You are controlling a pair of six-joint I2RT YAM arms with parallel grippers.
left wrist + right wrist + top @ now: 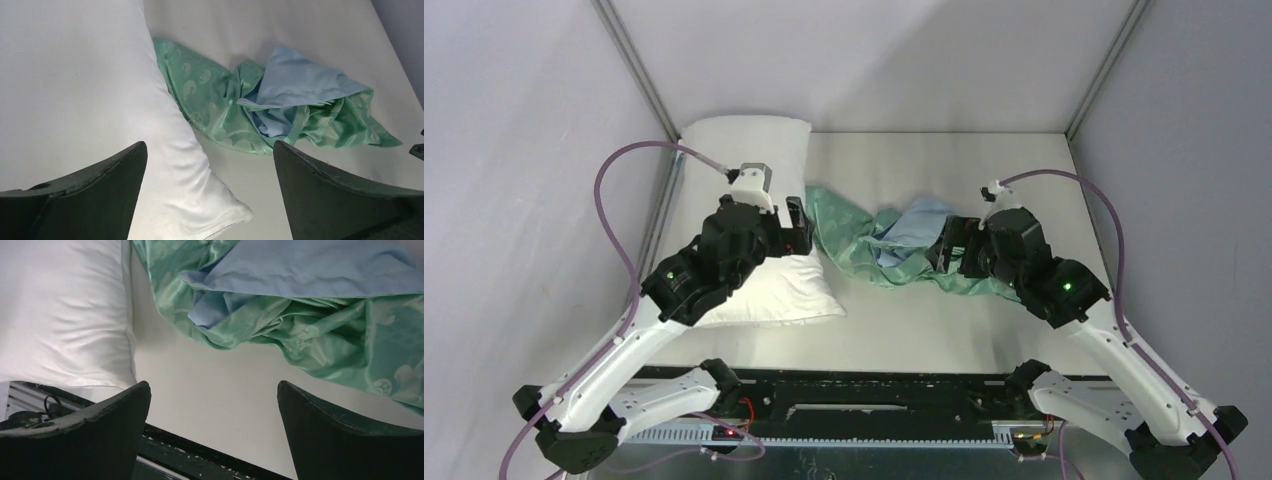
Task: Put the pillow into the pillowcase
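A: Left hand (795, 222): fingers apart, nothing held, poised over the near right edge of the plump white fabric pillow (759, 215). Right hand (951, 248): fingers apart, nothing held, above the crumpled thin cloth pillowcase (894, 245), sea-green with a light blue fold.

B: Contents of pillowcase?

A: Nothing, as far as I can tell. It lies bunched mid-bench (944, 320), just beside the pillow; its opening cannot be found in the heap.

B: Hazards?

A: A pinch may catch both layers, shutting the mouth. Slippery cloth may drag rather than spread.
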